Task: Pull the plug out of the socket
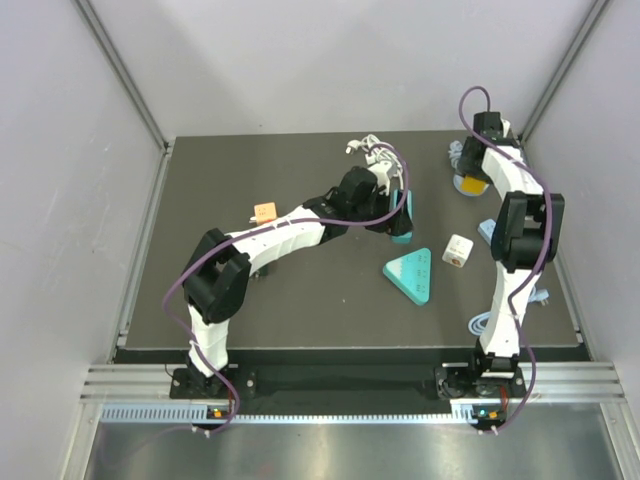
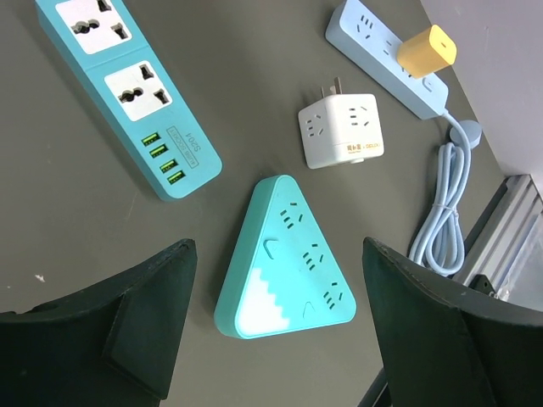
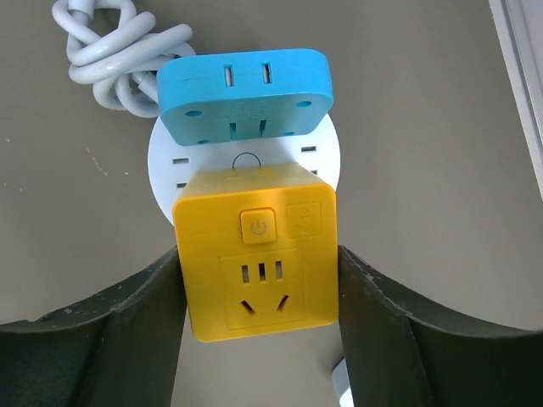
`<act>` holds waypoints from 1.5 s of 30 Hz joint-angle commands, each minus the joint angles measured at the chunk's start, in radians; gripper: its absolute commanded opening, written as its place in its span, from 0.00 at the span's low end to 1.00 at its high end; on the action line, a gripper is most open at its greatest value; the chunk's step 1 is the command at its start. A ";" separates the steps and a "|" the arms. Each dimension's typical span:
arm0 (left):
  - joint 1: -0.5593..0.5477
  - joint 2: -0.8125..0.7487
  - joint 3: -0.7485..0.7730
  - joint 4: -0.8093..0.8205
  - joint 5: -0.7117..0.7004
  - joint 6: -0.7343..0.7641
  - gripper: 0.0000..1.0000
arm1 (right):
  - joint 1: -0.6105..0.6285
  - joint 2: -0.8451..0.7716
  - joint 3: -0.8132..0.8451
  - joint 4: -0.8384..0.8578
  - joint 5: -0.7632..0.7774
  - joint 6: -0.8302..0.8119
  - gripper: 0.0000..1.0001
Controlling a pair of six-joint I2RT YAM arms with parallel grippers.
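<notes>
A yellow cube plug [image 3: 254,263] with a power button sits in a round white socket [image 3: 161,161] at the table's far right [image 1: 470,185]. A flat blue plug [image 3: 244,93] sits in the same socket just behind it. My right gripper [image 3: 259,254] has both fingers pressed against the yellow plug's left and right sides. My left gripper [image 2: 278,246] hangs open behind a teal triangular socket [image 2: 288,263] in the middle of the table, holding nothing.
A teal power strip [image 2: 127,85], a white cube adapter [image 2: 339,129] and a light-blue strip [image 2: 373,42] carrying a small yellow plug [image 2: 427,51] lie around the triangle. A knotted white cable [image 3: 110,51] lies behind the round socket. A small orange block [image 1: 264,211] sits mid-left.
</notes>
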 commanded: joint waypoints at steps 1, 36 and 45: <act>0.007 -0.018 0.064 0.000 -0.012 0.036 0.83 | 0.032 -0.037 0.035 -0.014 -0.011 0.020 0.32; -0.042 0.353 0.441 0.107 -0.276 0.259 0.96 | -0.087 -0.488 -0.466 0.208 -0.540 0.298 0.93; -0.077 0.533 0.656 0.144 -0.416 0.331 0.97 | -0.189 -0.476 -0.612 0.363 -0.651 0.312 0.90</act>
